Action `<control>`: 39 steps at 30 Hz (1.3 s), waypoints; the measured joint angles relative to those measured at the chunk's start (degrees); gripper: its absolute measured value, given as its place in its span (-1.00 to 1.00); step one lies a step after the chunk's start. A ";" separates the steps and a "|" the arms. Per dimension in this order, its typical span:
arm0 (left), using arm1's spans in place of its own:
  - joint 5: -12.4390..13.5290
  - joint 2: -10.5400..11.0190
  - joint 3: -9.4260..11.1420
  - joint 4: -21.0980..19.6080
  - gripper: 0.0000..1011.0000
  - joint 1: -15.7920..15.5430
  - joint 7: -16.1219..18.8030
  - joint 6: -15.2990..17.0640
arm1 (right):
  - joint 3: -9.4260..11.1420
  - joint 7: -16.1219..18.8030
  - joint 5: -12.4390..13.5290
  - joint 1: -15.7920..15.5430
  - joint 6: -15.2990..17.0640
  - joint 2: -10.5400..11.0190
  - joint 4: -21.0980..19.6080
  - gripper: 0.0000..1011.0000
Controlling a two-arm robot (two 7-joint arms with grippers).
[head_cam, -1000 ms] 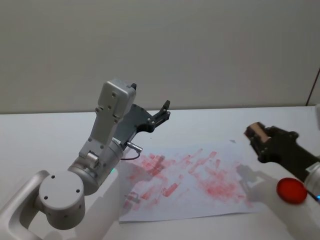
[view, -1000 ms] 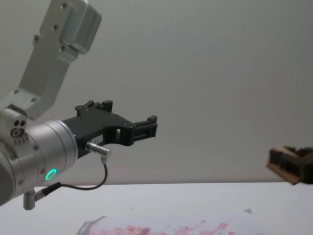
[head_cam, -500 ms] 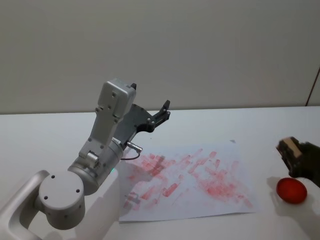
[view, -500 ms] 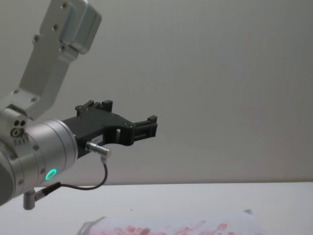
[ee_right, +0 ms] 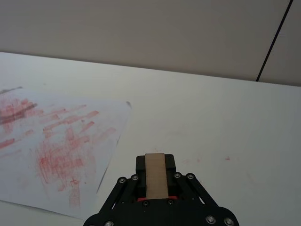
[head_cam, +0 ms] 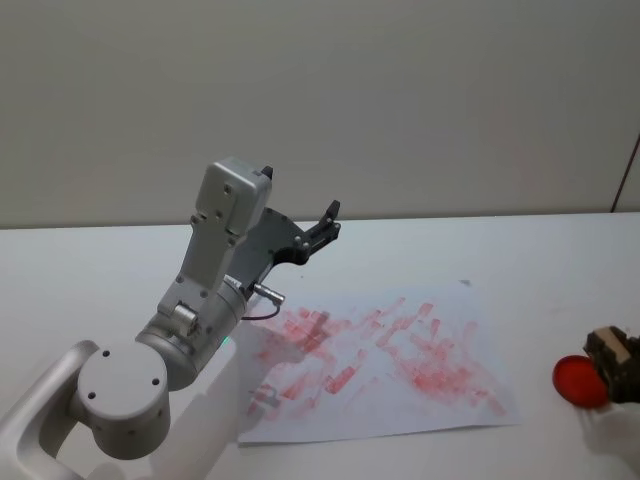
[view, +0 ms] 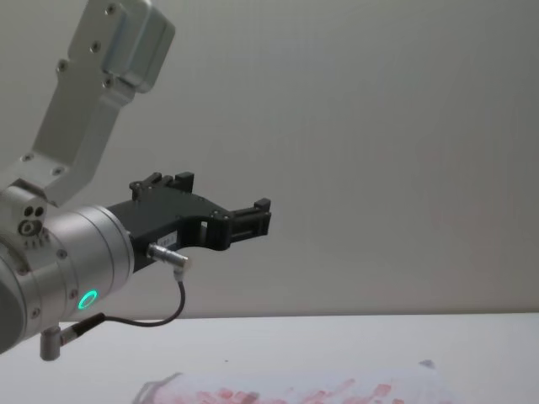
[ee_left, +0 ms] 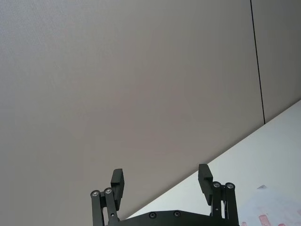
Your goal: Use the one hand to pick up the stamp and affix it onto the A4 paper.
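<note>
The stamp [ee_right: 155, 181] is a small brown block, and my right gripper [head_cam: 618, 362] is shut on it. This gripper sits low at the table's far right edge, right beside a red round ink pad [head_cam: 580, 382] and clear of the paper. The A4 paper [head_cam: 390, 360] lies flat in the middle of the table, covered in red and pink smudges. It also shows as the smudged A4 paper [ee_right: 56, 141] in the right wrist view. My left gripper [head_cam: 325, 225] is held high above the table's back left, open and holding nothing, its fingers [ee_left: 117, 181] wide apart.
My big silver left arm [head_cam: 200, 310] rises over the paper's left edge. The white table [head_cam: 520, 250] runs back to a plain wall. A dark seam runs down the wall at the far right.
My right gripper has carried the stamp rightward and down, from above the paper's right edge to beside the red ink pad. My left arm has not moved.
</note>
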 joint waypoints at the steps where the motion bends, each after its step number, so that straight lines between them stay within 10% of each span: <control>1: 0.00 0.00 0.00 0.00 0.98 0.00 0.00 0.00 | 0.01 0.00 -0.15 -0.01 0.38 0.10 0.31 -0.57; 24: 0.00 0.00 0.00 0.00 0.98 0.00 0.00 0.00 | -1.99 3.99 -4.97 5.05 3.69 -1.57 6.88 -0.56; 39: 0.00 0.00 0.00 0.00 0.98 0.00 0.00 0.00 | -2.74 5.46 -6.54 6.80 4.35 -2.33 8.85 0.39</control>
